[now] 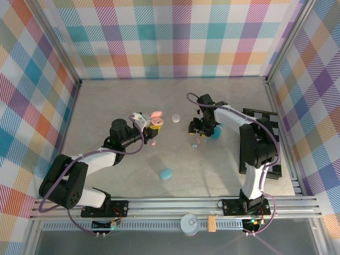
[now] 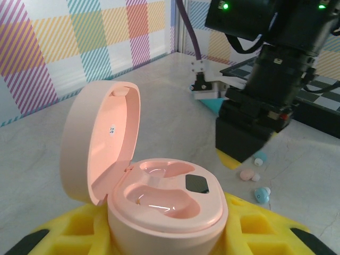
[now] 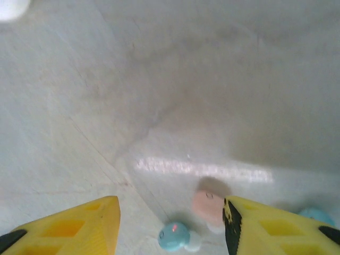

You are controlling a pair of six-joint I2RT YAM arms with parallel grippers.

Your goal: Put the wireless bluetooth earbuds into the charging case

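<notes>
The pink earbud [image 3: 208,204] and a teal earbud [image 3: 174,235] lie loose on the bench [image 1: 212,170], just beside each other. The right gripper [image 3: 171,210] hangs over them with its yellow fingers spread. The pink one sits close against the inner face of one finger, seemingly lined up for a pinch. The left gripper [image 1: 153,124] clamps the pink charging case [image 2: 164,207] by its base, lid tipped back and wells facing up, likely so a bud can drop straight in. Both wells look empty.
</notes>
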